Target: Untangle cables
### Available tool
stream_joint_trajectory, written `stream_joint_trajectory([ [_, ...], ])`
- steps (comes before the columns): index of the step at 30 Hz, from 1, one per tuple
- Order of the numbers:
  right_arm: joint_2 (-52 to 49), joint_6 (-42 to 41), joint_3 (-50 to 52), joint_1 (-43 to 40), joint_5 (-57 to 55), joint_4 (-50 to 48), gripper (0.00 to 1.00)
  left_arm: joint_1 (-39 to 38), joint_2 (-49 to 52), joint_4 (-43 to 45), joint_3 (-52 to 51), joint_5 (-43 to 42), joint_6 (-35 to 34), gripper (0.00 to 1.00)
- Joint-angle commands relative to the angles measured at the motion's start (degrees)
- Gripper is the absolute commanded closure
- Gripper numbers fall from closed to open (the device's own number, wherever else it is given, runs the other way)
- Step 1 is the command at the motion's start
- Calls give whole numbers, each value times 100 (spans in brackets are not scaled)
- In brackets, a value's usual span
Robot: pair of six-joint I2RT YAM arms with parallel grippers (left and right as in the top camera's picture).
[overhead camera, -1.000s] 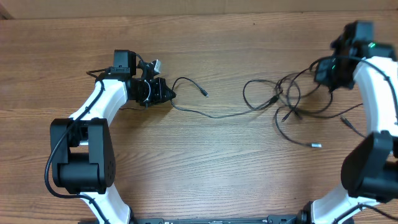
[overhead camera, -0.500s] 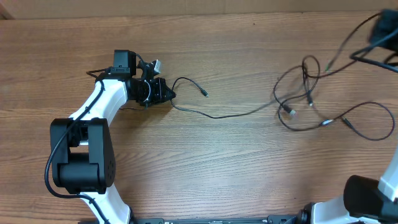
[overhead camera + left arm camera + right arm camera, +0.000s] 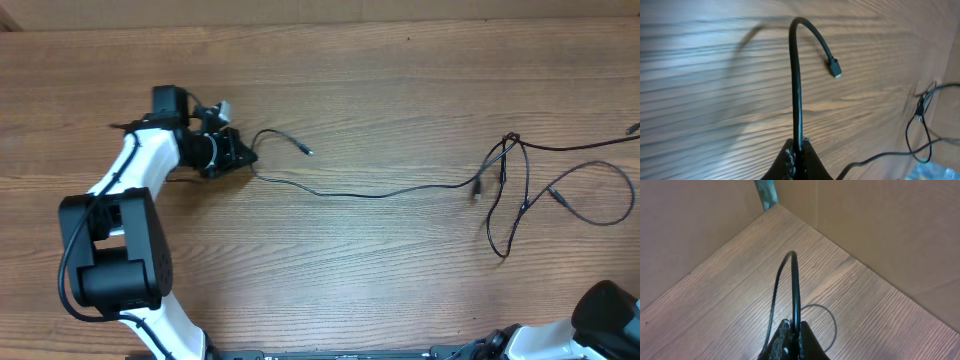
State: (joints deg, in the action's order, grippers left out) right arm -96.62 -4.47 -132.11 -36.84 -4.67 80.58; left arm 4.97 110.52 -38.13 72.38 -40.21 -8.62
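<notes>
In the left wrist view the left gripper sits at the bottom centre, its fingers pressed together on a cord. The cord rises straight from the tips, bends over to the right and ends in a small plug that hangs free over the table. Farther off, at the right edge, more thin black loops show. In the right wrist view the right gripper is also at the bottom centre, its fingers closed tight on a strand folded into a narrow arch above them. Beyond it a thin loop shows against the wood, and the table ends in a corner of brown walls. From overhead, the left arm stands at the lower left and reaches up to its gripper, left of centre in the upper half. The plug end curls just right of the fingertips. The long part of the cord lies on the table, running right from the gripper across the middle of the frame in a shallow wave. It joins the other cables at a knot in the right part of the frame, above mid-height. From the knot narrow loops trail down toward the lower right, a wider loop spreads to the right edge, and one strand leaves the frame at the right edge. The right gripper is outside the overhead frame. Only the right arm shows, in the lower right corner.
</notes>
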Motion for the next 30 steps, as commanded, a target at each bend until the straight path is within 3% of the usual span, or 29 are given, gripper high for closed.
stream_joint_trajectory([
  [1,-155,0,-39,-111,437,-46,96,254,-225,-107,90,17,295,96],
  [11,-455,22,662,-76,739,-267,96,245,-522,-83,92,20,352,96],
  [22,-671,44,2916,-68,822,-1602,96,247,-1040,-92,92,35,352,96],
  [30,-682,42,3807,-68,820,-2225,96,245,-1231,-109,92,35,352,96],
])
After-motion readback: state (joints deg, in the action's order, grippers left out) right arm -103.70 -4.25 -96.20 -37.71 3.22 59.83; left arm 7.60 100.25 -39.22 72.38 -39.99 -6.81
